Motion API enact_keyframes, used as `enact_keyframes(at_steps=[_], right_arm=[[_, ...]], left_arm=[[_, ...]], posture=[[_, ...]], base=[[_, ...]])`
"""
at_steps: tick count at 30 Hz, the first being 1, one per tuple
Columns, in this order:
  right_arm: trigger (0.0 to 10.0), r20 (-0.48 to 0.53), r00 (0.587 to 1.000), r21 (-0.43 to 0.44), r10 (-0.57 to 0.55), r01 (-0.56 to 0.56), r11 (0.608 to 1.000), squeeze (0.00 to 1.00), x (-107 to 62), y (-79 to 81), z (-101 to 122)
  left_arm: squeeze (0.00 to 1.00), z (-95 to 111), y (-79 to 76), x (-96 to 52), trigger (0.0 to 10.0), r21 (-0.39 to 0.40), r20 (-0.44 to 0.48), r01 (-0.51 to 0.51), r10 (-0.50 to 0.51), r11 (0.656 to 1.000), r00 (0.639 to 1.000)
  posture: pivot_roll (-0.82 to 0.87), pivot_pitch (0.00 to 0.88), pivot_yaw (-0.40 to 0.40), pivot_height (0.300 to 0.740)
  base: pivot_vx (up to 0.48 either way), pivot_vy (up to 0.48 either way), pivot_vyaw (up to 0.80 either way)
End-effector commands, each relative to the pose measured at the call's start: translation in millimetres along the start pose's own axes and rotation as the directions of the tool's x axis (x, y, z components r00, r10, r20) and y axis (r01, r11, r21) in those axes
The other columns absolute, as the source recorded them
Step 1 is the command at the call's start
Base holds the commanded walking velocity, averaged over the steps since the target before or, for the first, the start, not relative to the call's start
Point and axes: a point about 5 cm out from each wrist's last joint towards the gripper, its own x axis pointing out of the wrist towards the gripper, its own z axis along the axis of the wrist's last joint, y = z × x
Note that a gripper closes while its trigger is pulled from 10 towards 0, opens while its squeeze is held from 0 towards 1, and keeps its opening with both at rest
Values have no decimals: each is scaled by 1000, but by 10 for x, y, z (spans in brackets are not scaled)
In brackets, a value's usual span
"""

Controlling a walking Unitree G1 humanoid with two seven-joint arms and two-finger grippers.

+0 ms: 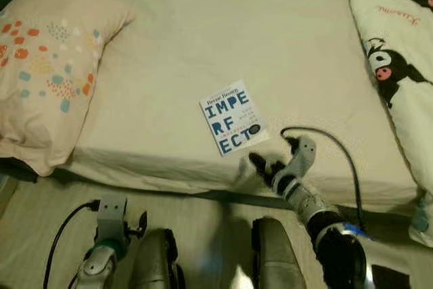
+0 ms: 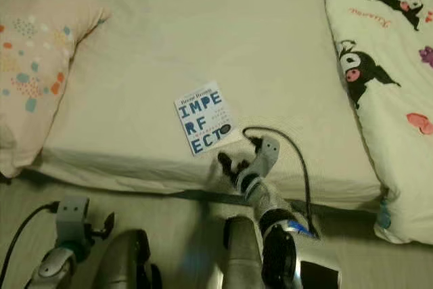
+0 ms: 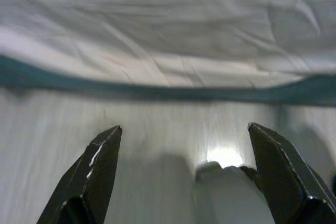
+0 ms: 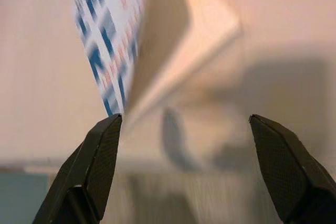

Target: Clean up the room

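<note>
Lying far left on bed (image 1: 203,25): pillow (image 1: 47,65). Left gripper (image 3: 184,177) low beside bed edge, fingers open, empty. Book (image 1: 232,118) near bed's front edge. Right gripper (image 4: 184,177) just beside book, fingers open, empty. Blanket (image 1: 399,45) far right.

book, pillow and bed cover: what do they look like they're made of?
Book: paper with a printed white-and-blue cover, probably a paperback; in the right wrist view it lies with its cover partly open, though blurred. Pillow: soft fabric case, matte, printed dots, plump and dented. Bed cover: cream woven cloth, matte, with fine creases in the left wrist view. The right gripper hovers open near the book.
</note>
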Motion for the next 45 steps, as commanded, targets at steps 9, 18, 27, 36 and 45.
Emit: enact_keyframes(at_steps=[9, 18, 27, 36, 45], right_arm=[[10000, 65, 998, 47, 18, -21, 999, 0, 33, 46, 195], [10000, 115, 990, 42, 76, -81, 996, 0, 92, 201, 339], [10000, 171, 940, 51, 297, -309, 950, 0, 138, 490, 505], [10000, 155, 959, 29, 235, -242, 970, 0, 178, 540, 562], [10000, 162, 949, 166, 270, -296, 941, 0, 225, 716, 597]], left_arm=[[0, 436, 71, -58, 10000, 80, 234, 40, -58, 996, 971], [0, 714, 87, -132, 10000, 159, 317, 51, -100, 986, 943], [0, 932, 96, -295, 10000, 178, 365, 35, -99, 983, 926], [0, 960, -10, -399, 10000, 196, 347, 66, -132, 978, 928], [0, 943, -32, -541, 10000, 228, 313, 84, -154, 970, 937]], posture=[[66, 338, 138, 570], [100, 398, 162, 540], [126, 436, 168, 540], [137, 472, 173, 540], [174, 509, 185, 540]], base=[[0, 0, 0], [0, 0, 0], [0, 0, 0], [0, 0, 0], [0, 0, 0]])
